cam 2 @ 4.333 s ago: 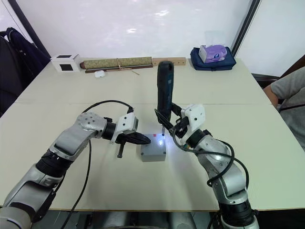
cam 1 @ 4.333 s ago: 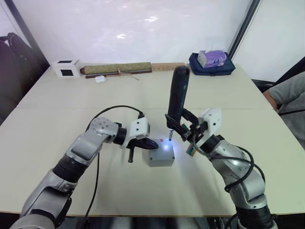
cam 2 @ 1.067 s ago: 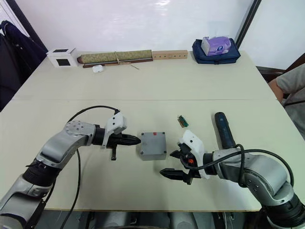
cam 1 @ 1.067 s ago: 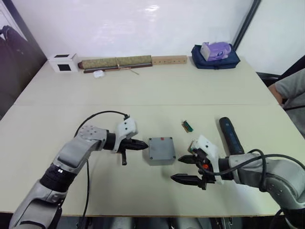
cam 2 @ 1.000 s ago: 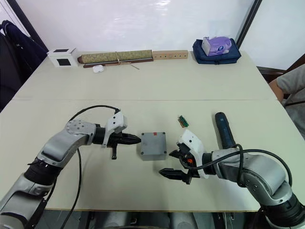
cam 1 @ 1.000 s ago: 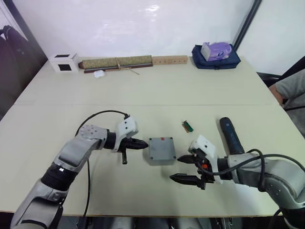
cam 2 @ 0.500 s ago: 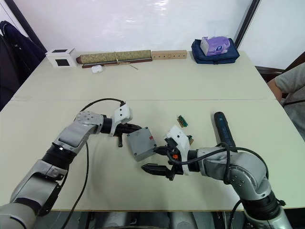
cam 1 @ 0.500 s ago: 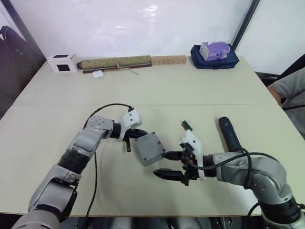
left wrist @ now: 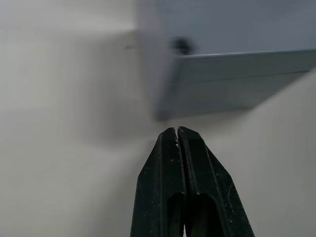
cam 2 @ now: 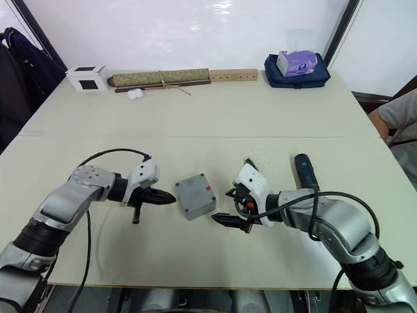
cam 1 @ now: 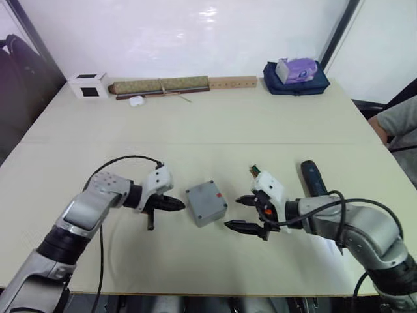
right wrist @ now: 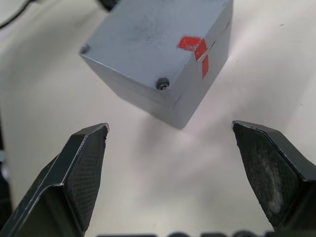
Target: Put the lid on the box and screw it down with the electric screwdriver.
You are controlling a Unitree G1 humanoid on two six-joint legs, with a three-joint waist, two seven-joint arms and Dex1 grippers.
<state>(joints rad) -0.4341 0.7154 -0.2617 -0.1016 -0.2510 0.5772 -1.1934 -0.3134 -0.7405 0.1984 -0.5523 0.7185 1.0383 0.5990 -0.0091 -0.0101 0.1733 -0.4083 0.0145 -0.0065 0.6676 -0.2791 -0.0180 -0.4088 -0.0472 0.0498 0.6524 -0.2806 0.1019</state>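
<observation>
Near the middle of the table [cam 1: 215, 124] the box [cam 1: 206, 203] sits turned at an angle with the lid [right wrist: 148, 44] already on it, a screw head showing at one corner. Just to its left, the left claw [cam 1: 176, 205] is pinched shut on nothing, tip near the box but not touching. On the other side the right claw [cam 1: 245, 213] is spread wide, empty, facing the box. Well off to the right the screwdriver [cam 1: 314, 178] lies flat, and a small green part [cam 1: 255, 171] lies just beyond the right claw. My guess is the right claw means to square up or steady the box; further driving would mean fetching the screwdriver first
</observation>
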